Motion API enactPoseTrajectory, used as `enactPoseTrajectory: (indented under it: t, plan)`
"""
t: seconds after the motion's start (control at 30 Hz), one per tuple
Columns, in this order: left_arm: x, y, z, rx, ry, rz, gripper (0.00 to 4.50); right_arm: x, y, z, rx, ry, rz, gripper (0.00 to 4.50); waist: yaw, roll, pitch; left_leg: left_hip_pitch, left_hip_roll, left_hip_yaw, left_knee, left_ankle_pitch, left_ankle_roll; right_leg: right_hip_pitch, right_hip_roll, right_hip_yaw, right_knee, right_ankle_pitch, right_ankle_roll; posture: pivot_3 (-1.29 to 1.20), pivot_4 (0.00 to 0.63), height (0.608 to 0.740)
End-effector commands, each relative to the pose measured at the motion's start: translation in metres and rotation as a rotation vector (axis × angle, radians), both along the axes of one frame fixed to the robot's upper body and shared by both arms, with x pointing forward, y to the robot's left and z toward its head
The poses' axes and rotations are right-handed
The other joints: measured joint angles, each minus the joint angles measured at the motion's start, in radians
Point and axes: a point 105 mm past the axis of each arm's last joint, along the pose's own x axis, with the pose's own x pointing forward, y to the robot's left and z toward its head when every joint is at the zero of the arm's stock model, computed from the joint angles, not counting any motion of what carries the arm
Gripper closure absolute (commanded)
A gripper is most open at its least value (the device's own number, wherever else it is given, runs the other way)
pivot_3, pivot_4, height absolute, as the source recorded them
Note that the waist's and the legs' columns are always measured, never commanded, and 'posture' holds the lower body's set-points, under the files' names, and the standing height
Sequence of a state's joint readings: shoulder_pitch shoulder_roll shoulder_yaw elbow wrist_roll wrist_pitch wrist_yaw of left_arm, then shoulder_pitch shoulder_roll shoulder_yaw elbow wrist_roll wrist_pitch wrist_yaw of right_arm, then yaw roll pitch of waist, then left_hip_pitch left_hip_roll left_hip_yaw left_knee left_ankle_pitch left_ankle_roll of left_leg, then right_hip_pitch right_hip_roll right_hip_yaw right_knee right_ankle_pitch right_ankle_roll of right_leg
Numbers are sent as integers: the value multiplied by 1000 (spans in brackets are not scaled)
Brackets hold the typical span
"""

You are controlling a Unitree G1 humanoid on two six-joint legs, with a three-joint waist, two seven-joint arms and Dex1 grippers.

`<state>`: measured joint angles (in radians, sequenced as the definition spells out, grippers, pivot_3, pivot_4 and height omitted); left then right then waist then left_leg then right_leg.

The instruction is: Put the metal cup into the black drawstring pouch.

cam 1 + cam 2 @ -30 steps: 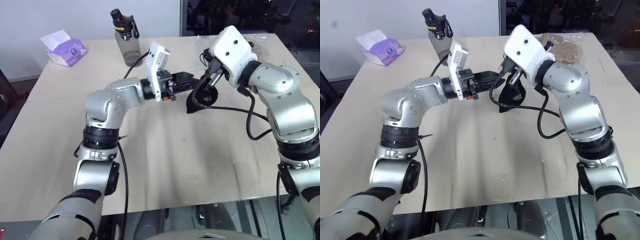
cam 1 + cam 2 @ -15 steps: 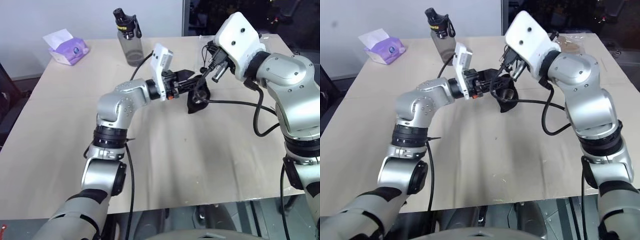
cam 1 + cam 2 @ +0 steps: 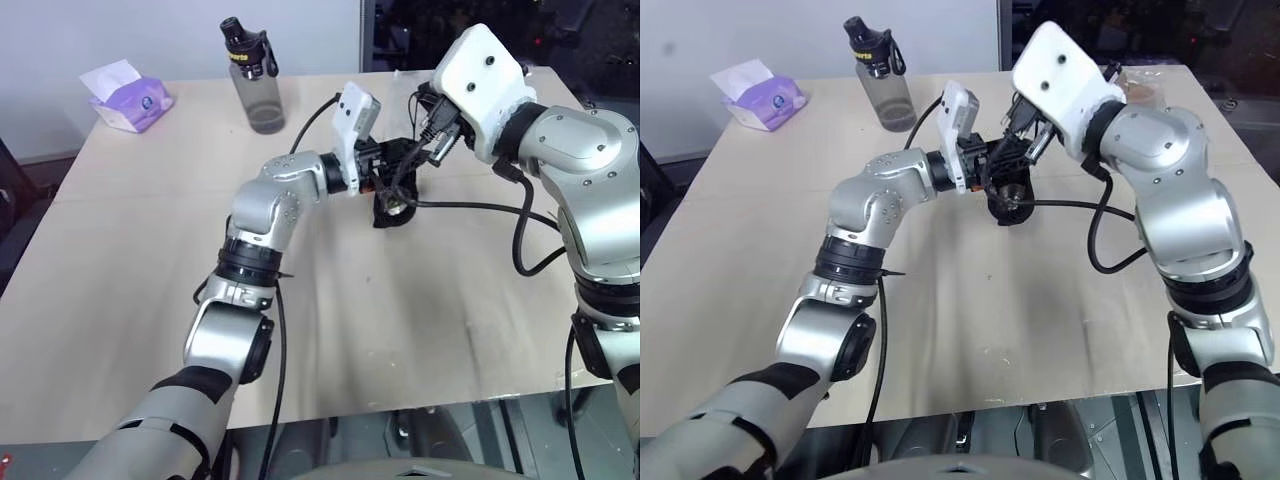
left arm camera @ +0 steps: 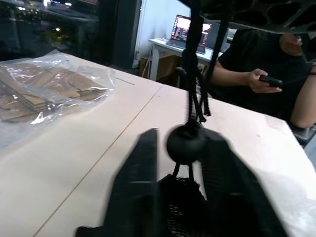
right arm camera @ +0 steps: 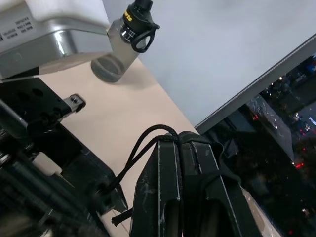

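Observation:
The black drawstring pouch (image 3: 393, 212) is in the air above the table with its mouth up, hanging by its cord. My right gripper (image 5: 178, 140) is shut on the loop of that cord above the pouch. A glint of the metal cup (image 3: 1013, 196) shows inside the pouch's mouth; the rest of it is hidden by the fabric. My left gripper (image 4: 182, 136) reaches in level from the left at the mouth. Its fingers (image 4: 140, 187) stand a little apart, with the round cord stopper (image 4: 185, 143) and the pouch fabric (image 4: 180, 210) between them.
A grey bottle with a black cap (image 3: 252, 80) and a purple tissue pack (image 3: 128, 98) stand at the table's far left. A clear plastic bag of brown items (image 4: 44, 91) lies behind the pouch. A seated person (image 4: 256, 69) is beyond the table's right edge.
My left gripper has moved right, up to the pouch's mouth, and its fingers have drawn closer together. The right gripper still holds the cord in about the same place.

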<state>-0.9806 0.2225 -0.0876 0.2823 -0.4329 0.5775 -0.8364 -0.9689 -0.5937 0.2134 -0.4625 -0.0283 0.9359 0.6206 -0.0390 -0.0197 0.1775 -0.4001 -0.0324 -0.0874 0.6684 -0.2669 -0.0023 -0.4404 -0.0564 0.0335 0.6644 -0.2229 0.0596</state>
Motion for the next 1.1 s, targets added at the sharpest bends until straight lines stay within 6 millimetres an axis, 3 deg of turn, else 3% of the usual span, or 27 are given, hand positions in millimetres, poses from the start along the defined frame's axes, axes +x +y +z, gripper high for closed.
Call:
enactPoseTrajectory:
  t: [0.03, 0.23, 0.43, 0.53, 0.67, 0.8, 0.9, 0.97, 1.03, 1.1]
  plan:
    - [-3, -6, 19, -21, -73, -25, 4286, -11, 0, 19, 5, -80, 10, 4500, 0, 0, 0, 0, 0, 0, 0, 0, 0, 0, 0, 0, 0, 0, 0, 0, 150, 740]
    - [0, -2, 10, 9, -64, -3, 4286, -6, -13, 22, 20, -87, -43, 4500, -1, 0, 0, 0, 0, 0, 0, 0, 0, 0, 0, 0, 0, 0, 0, 0, 150, 740]
    - [10, 29, -42, 148, 0, 108, 4287, 8, -59, 43, 94, -145, -216, 4500, -1, 0, 0, 1, 0, 0, 0, 0, 0, 0, 0, 0, 0, 0, 0, 0, 150, 740]
    - [12, 51, -57, 189, 34, 178, 4287, 11, -84, 52, 118, -171, -299, 4500, -1, 0, 0, 0, 0, 0, 0, 0, 0, 0, 0, 1, 0, 0, 0, 0, 150, 740]
    - [14, 80, -59, 226, 42, 259, 4287, 13, -107, 58, 135, -194, -377, 4500, 0, 0, 0, 0, 0, 0, 0, 0, 0, 0, 0, 1, 0, 0, 0, 0, 150, 740]
    - [17, 116, -41, 281, -13, 350, 4287, 13, -117, 60, 143, -205, -402, 4500, -2, 0, 0, 0, 1, 0, 0, 0, 0, 0, 0, 1, 0, 0, 0, 0, 150, 740]
    - [22, 143, -15, 324, -84, 435, 4287, 13, -121, 54, 158, -191, -409, 4500, -2, 0, 0, 0, 1, 0, 0, 0, 0, 0, 1, 1, 0, 0, 0, 0, 150, 740]
    - [24, 151, -4, 353, -125, 462, 4287, 14, -124, 48, 173, -171, -411, 4500, 0, 0, 0, 0, 1, 0, 0, 0, 0, 0, 1, 0, 0, 0, 0, 0, 150, 740]
    - [22, 144, -5, 406, -169, 442, 4287, 15, -123, 26, 194, -95, -387, 4500, 4, 0, 0, 0, 1, 0, 0, 0, 0, 0, 0, 0, 0, 0, 0, 0, 150, 740]
    - [14, 122, -21, 433, -183, 375, 4287, 16, -120, -11, 229, 23, -348, 4500, 11, -1, -1, 0, 1, 0, 0, 0, 0, 2, 0, -1, -2, 0, 0, 0, 150, 740]
